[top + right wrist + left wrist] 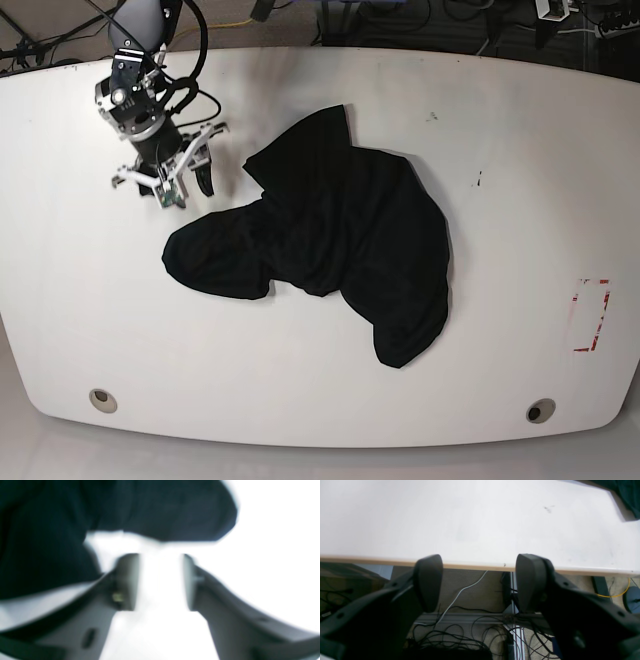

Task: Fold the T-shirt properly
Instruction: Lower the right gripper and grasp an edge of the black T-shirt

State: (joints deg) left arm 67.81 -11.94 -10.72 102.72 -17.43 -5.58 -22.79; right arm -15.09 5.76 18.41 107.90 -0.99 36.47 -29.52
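The black T-shirt (340,230) lies crumpled in the middle of the white table (500,150), one lobe reaching left and another toward the front. My right gripper (185,190) stands just left of its upper left part, jaws apart. In the blurred right wrist view only bare table shows between the right gripper (158,557) fingers, and the T-shirt (162,510) lies just beyond them. My left gripper (479,560) is wide open and empty over the table's edge (470,566), with a corner of the T-shirt (630,495) far off at the upper right. The left arm is out of the base view except for part of its gripper at the top right edge.
A red-marked rectangle (590,315) sits near the table's right side. Two round holes (100,400) (540,410) lie along the front edge. Below the table edge in the left wrist view, cables (460,635) and a metal frame rail (470,617) cover the floor.
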